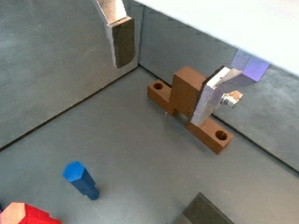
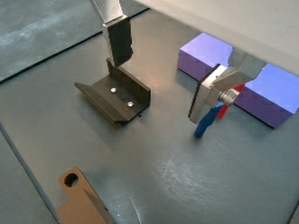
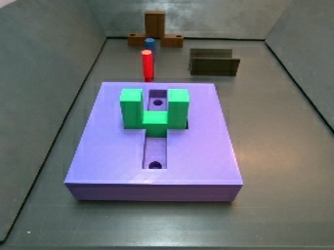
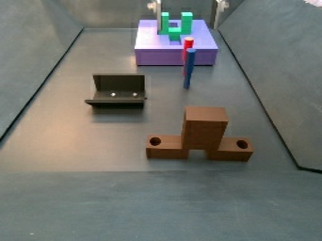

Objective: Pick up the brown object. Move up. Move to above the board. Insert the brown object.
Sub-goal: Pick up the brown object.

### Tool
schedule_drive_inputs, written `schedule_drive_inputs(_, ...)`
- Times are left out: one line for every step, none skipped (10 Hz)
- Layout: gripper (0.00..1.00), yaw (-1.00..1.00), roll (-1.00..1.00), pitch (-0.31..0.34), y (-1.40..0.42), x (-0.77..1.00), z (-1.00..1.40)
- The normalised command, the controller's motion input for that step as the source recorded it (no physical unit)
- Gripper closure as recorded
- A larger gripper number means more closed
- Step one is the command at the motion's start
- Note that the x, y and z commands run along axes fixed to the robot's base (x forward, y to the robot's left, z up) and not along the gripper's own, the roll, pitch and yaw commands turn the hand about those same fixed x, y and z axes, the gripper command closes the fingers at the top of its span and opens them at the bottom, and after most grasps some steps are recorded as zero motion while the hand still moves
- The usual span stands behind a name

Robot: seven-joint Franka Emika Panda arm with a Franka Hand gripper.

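Brown object (image 4: 199, 135): matte orange-brown piece, a flat bar with a round hole at each end and a square upright block on its middle. It sits flat on the floor, free of the gripper. In a side view it's near, right of centre; in a side view (image 3: 155, 21) it's at the far end against the wall. One holed end of it shows in a wrist view (image 2: 82, 199).

Gripper (image 1: 160, 89) hangs above the floor, over the gap between the brown object and the blue cylinder. The fingers (image 1: 121, 39) are flat silver plates with dark pads, spread wide, nothing between them, touching nothing.

Dark olive open box (image 4: 117, 90), folded-metal look with two small holes, is left of the brown object and well apart. A blue cylinder (image 1: 80, 180) and a red cylinder (image 3: 147, 64) stand upright between the brown object and the board.

Board (image 3: 196, 137): smooth purple slab with a central groove, round holes and a green U-shaped block (image 3: 133, 107) on top.

Floor (image 4: 75, 141): dull dark grey, low grey walls around it.
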Motion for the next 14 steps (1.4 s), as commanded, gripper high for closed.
schedule_drive_inputs(0.00,0.00,0.01,0.023,0.00,0.05,0.00)
schedule_drive_inputs(0.00,-0.22,-0.06,0.074,0.59,0.00,-0.02)
schedule_drive_inputs(0.00,0.00,-0.13,0.101,0.99,0.00,-0.28)
schedule_drive_inputs(0.00,0.00,-0.14,0.047,0.99,0.00,-0.45)
schedule_drive_inputs(0.00,0.00,-0.11,0.061,1.00,-0.09,-0.61)
schedule_drive_inputs(0.00,0.00,-0.12,0.057,1.00,-0.10,-0.67)
schedule_drive_inputs(0.00,0.00,-0.13,0.049,1.00,-0.09,-0.73)
schedule_drive_inputs(0.00,0.00,-0.14,0.030,1.00,-0.08,-0.70)
schedule_drive_inputs(0.00,0.00,-0.31,0.000,0.88,0.00,-0.19)
schedule_drive_inputs(0.00,0.00,-0.36,-0.059,0.76,0.24,0.00)
schedule_drive_inputs(0.00,-0.01,-0.30,-0.029,0.78,0.21,-0.03)
schedule_drive_inputs(0.00,-0.11,-0.31,0.000,0.68,0.00,-0.04)
schedule_drive_inputs(0.00,0.00,-0.25,0.000,0.35,0.05,-0.09)
schedule_drive_inputs(0.00,-0.10,-0.10,-0.017,0.15,-0.02,-0.23)
